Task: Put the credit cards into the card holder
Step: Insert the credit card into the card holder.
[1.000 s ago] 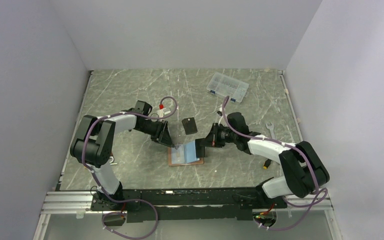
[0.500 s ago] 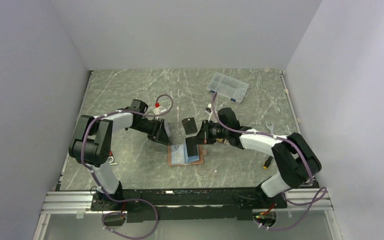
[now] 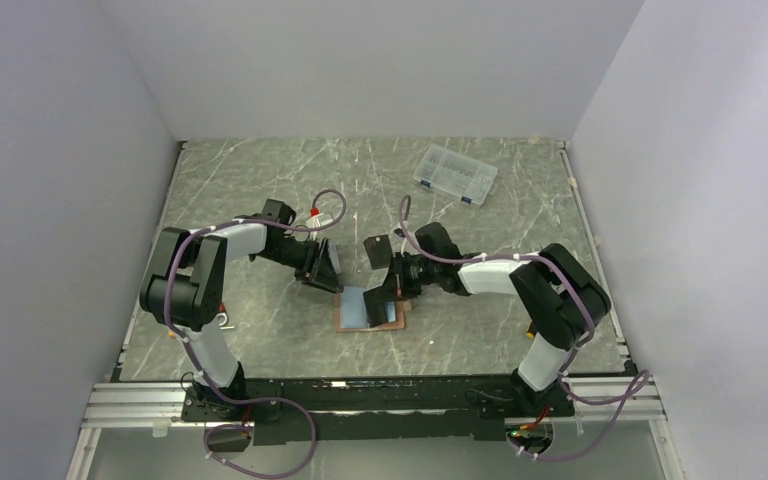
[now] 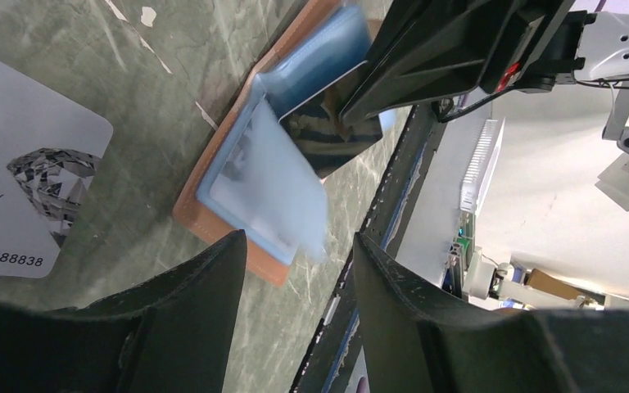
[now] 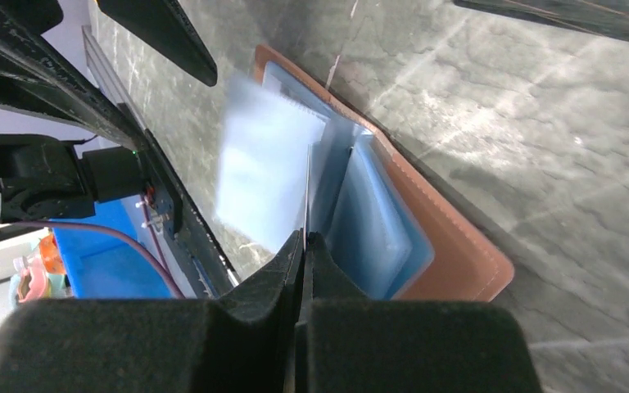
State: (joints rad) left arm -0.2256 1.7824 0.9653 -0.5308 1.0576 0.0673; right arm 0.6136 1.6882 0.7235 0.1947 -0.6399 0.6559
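The card holder (image 3: 368, 312) lies open on the table, tan leather with blue-grey pockets (image 5: 377, 221). My right gripper (image 3: 388, 288) is shut on a thin credit card (image 5: 306, 192), seen edge-on, whose far edge sits among the pockets. In the left wrist view that card (image 4: 328, 123) shows a dark glossy face. My left gripper (image 4: 299, 241) stands open just beyond the holder's left edge (image 4: 221, 225), with nothing between its fingers. A pale blue flap (image 4: 282, 192) of the holder is blurred. A silver-grey credit card (image 4: 16, 188) with a diamond print lies flat beside the holder.
A small black rectangle (image 3: 378, 248) lies behind the holder. A clear plastic parts box (image 3: 454, 172) sits at the back right. A red-capped item (image 3: 318, 213) is near the left arm, and a small metal hook (image 3: 223, 320) lies at the front left.
My right arm has swung left with the card and brought it down into the holder. My left gripper has opened wider, and the pale blue flap is moving.
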